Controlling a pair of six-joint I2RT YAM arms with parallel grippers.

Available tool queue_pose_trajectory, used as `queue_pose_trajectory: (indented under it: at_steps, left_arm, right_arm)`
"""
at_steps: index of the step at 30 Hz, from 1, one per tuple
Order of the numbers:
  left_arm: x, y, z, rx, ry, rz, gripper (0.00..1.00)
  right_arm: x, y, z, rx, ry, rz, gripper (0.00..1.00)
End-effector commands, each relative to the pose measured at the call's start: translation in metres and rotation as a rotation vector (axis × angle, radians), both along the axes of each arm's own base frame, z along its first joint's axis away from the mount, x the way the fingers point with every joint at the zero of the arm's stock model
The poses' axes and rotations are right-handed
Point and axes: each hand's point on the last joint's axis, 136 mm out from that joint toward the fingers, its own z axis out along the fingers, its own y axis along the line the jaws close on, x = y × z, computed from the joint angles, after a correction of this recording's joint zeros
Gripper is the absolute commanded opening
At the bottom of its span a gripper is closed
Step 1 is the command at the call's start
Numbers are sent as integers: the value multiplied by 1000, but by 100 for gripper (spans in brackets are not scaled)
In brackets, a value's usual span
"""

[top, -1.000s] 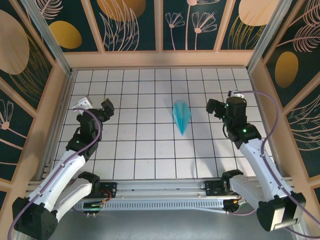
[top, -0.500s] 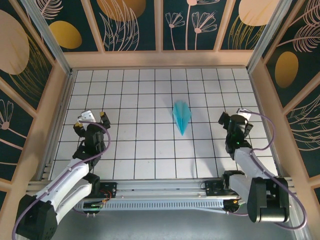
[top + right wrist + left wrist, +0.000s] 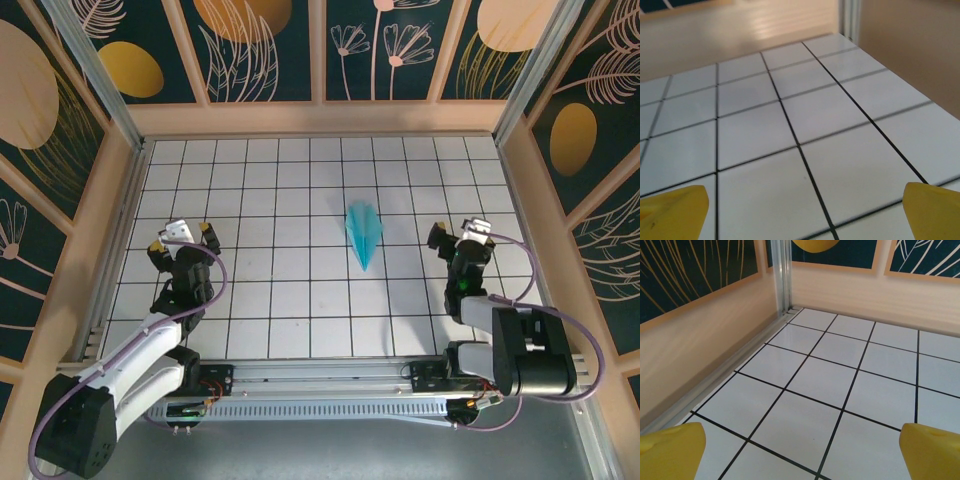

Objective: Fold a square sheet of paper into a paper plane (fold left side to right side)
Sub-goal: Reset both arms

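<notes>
The paper plane (image 3: pixel 362 234) lies flat on the white grid table (image 3: pixel 270 300) between the two grippers and well apart from both, off to the right of the left gripper (image 3: pixel 184 240) and off to the left of the right gripper (image 3: pixel 462 238), roughly level with the fingers of each, its sharp tip towards the near edge. Both grippers are spread wide and released, grasping nothing: the left wrist view has bare tiles and the side wall (image 3: pixel 700 355) ahead of its yellow fingers (image 3: pixel 671 452), and the right wrist view has bare tiles between its yellow fingers (image 3: pixel 673 212)
</notes>
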Motion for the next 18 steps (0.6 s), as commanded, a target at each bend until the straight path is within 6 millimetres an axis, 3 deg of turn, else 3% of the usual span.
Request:
queue_pose_trajectory:
  at_steps: [1,5,12,18]
  left_arm:
    - [2,5,5,13,-19,23,99]
    - [4,4,1,21,-8,17,99]
    - [8,3,-2,35,-12,10,99]
    - [12,2,-5,55,11,8,99]
  right_arm:
    - [10,11,37,-32,-174,75,99]
    - [19,17,39,-53,-199,113,99]
    - [24,20,20,-67,-191,127,99]
    - [32,9,14,-19,-162,104,99]
